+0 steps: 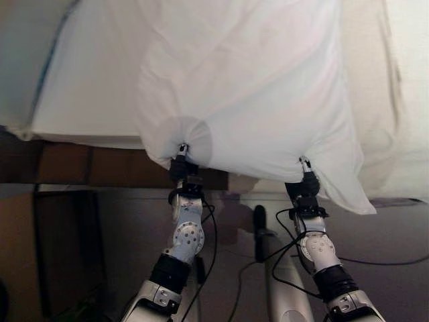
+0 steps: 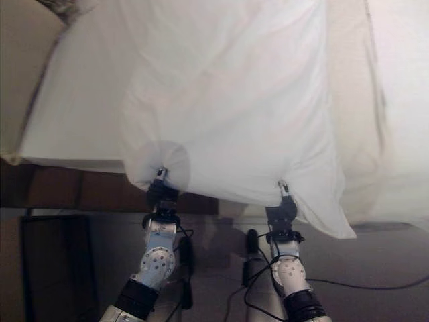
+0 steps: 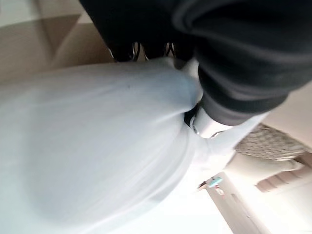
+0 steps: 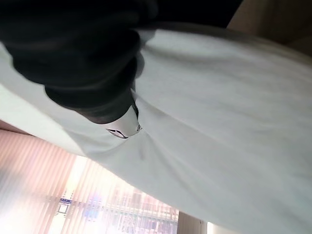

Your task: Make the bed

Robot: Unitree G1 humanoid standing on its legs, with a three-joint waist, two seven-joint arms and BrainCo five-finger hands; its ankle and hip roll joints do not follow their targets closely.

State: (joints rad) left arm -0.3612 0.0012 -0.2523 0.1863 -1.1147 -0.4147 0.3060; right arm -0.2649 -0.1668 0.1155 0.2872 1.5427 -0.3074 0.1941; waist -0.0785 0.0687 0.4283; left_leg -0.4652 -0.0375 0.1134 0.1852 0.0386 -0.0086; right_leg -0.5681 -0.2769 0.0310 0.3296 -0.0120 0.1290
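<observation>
A big white pillow point(image 1: 255, 87) hangs in front of me, held up by its lower edge over the bed's white mattress point(image 1: 80, 100). My left hand point(image 1: 182, 163) pinches the pillow's lower left corner, where the cloth bunches into a knot. My right hand point(image 1: 305, 176) grips the lower edge further right. In the left wrist view my thumb point(image 3: 210, 122) digs into the white cloth point(image 3: 97, 146). The right wrist view shows the right thumb point(image 4: 122, 124) pressed against the cloth point(image 4: 224, 112). The pillow hides the fingers of both hands.
A dark wooden bed frame point(image 1: 67, 164) runs under the mattress edge. A cream cover point(image 1: 395, 100) lies on the bed to the right of the pillow. Grey floor point(image 1: 389, 235) stretches below the bed's edge.
</observation>
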